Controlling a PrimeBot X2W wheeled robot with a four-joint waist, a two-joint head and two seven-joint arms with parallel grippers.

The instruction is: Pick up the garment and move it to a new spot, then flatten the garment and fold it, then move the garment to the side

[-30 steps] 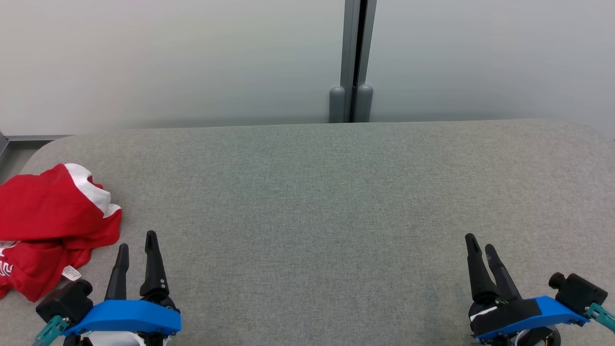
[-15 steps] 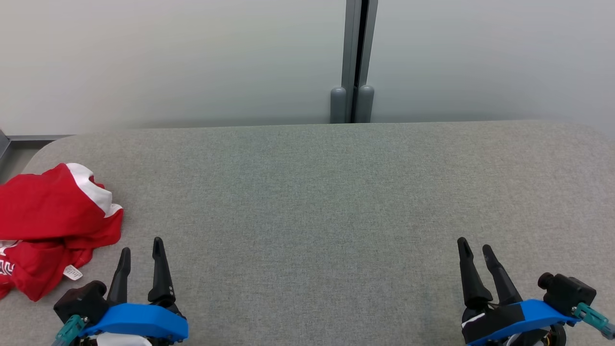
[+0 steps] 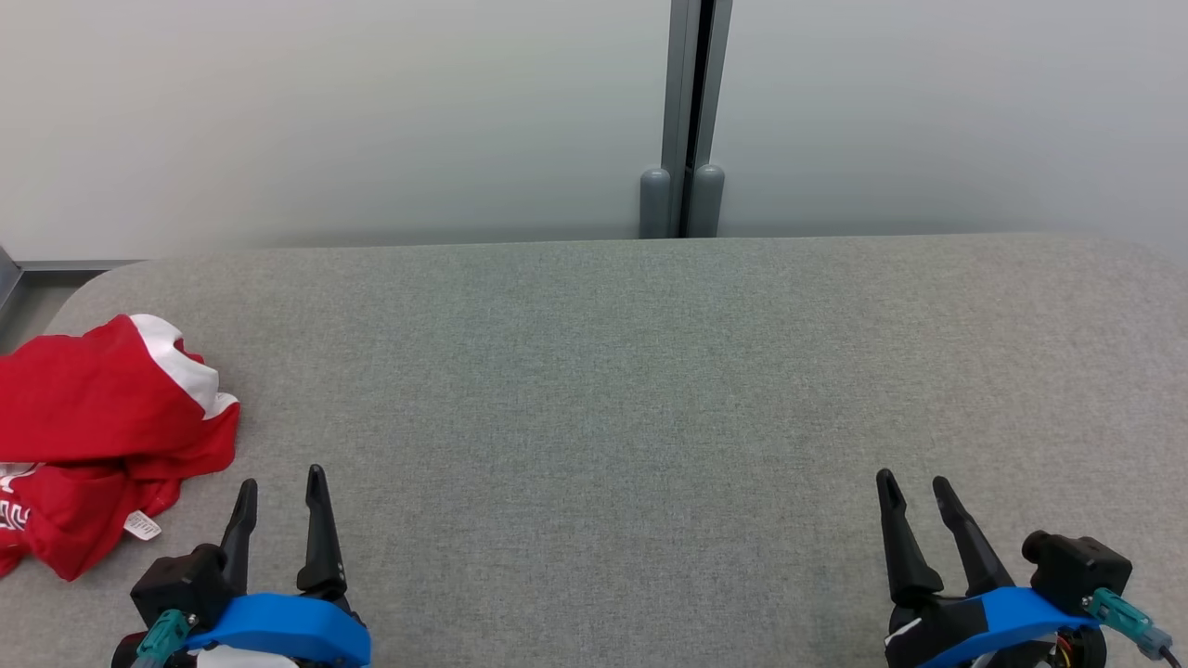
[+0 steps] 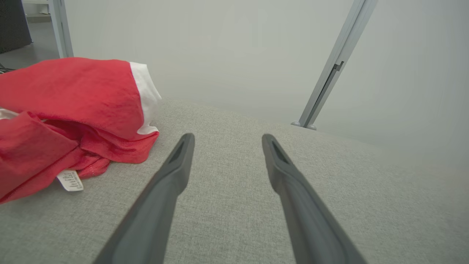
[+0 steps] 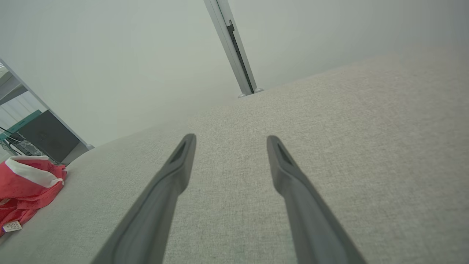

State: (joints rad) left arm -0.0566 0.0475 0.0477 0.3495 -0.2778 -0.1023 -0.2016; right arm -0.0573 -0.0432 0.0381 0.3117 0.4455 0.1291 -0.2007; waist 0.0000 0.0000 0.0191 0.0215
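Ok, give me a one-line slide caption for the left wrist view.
Left gripper open over the grey table, crumpled red-and-white garment lying untouched to its left.

A wide table [image 3: 650, 371] covered in grey woven fabric, with rounded far corners, is carrying a single thing. A red garment [image 3: 83, 417] with a white band is lying crumpled at the table's left end, running out of the head view on that side. A small white label [image 3: 142, 527] is sticking out of its near edge and resting on the fabric.
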